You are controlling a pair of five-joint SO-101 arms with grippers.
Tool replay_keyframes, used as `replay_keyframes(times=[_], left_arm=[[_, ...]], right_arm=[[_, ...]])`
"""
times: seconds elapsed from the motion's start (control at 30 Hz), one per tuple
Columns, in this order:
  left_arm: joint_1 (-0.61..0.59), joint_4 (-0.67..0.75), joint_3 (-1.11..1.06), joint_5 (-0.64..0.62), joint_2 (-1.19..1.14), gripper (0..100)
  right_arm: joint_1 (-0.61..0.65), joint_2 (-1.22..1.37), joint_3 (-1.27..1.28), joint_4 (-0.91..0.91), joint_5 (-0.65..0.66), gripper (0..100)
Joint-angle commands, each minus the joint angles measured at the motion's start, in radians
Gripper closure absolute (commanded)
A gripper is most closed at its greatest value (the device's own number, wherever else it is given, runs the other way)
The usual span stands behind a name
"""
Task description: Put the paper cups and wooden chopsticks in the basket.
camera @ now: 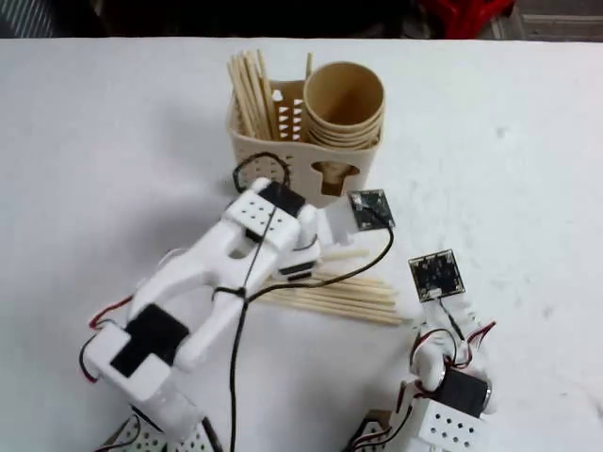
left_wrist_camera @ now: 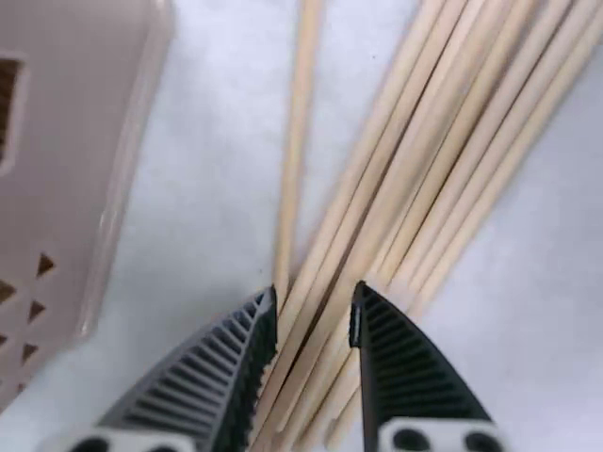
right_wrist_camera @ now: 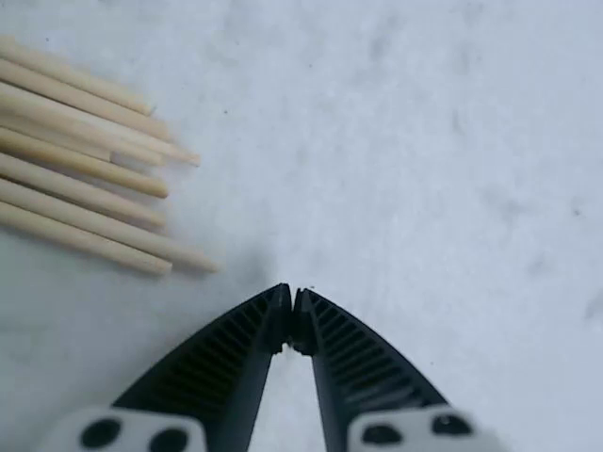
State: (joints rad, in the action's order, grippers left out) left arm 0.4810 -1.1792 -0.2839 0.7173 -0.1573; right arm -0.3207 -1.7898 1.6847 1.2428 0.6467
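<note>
**Several sticks left, and one narrow grab that could go sideways**

Most of the job looks done already. A stack of brown paper cups (camera: 344, 99) sits in one compartment of the beige perforated plastic basket (camera: 283, 174), and a bunch of upright chopsticks (camera: 250, 89) stands in the compartment beside it. What's left is the pile of loose pale wooden chopsticks (camera: 344, 297) lying flat on the white worktop (camera: 94, 141), just in front of the basket.

The left pincer (left_wrist_camera: 314, 306) is down on that pile with its jaws parted. Only a few sticks sit between them, and the rest fan out on one side. The right pincer (right_wrist_camera: 293, 299) is clenched on nothing, over bare worktop near the pile's tips.

Where it could go wrong, best guess:
- The grab sits near one end of the sticks, so once lifted they'd likely droop or swivel and slide out.
- They're smooth and round, so a squeeze could spit one out sideways or roll the neighbours apart.
- One stray stick lies angled away from the bundle, right by a finger, and could get dragged along or jam the close.
- The chopstick compartment has room but already holds some sticks, so pushing more in could knock the standing ones or nudge the light basket.

As for writing, nothing is readable. The basket wall has only cut-out shapes, and the small dark circuit board (camera: 436, 273) shows no legible print.
</note>
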Motion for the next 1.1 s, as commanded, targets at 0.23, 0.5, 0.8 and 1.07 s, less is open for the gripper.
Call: replay_keyframes(times=[0.23, 0.5, 0.8, 1.07], left_arm=[[0.016, 0.055, 0.044, 0.026, -0.09, 85], [0.016, 0.069, 0.046, 0.028, -0.119, 86], [0.007, 0.06, 0.069, 0.02, -0.11, 96], [0.007, -0.135, 0.267, -0.011, -0.108, 98]], right_arm=[[-0.005, -0.008, 0.006, 0.004, 0.006, 98.3], [-0.005, -0.008, 0.006, 0.004, 0.006, 98.3], [-0.005, -0.008, 0.006, 0.004, 0.006, 98.3], [-0.005, -0.008, 0.006, 0.004, 0.006, 98.3]])
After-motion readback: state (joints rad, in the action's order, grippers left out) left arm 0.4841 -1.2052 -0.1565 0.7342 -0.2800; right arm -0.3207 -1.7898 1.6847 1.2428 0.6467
